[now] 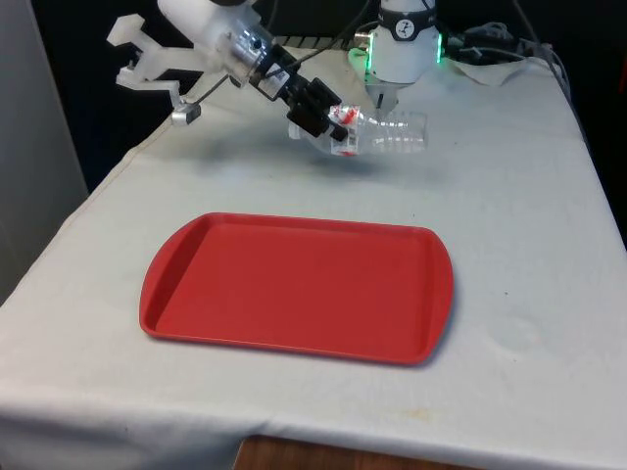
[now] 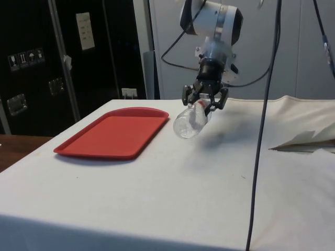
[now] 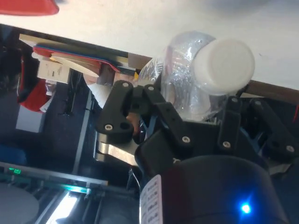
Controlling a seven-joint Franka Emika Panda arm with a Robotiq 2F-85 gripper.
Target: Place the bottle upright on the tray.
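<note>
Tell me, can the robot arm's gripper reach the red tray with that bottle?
Probably yes. The gripper holds the clear plastic bottle above the cloth, and nothing stands between it and the bare red tray.

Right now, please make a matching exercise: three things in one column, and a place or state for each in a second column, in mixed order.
Things:
1. bottle
2. tray
3. gripper

Places or states:
A. flat on the table cloth, with nothing on it
B. shut on the neck end of another thing
C. lifted off the table, tilted, not upright

Pairs: 1-C, 2-A, 3-B
</note>
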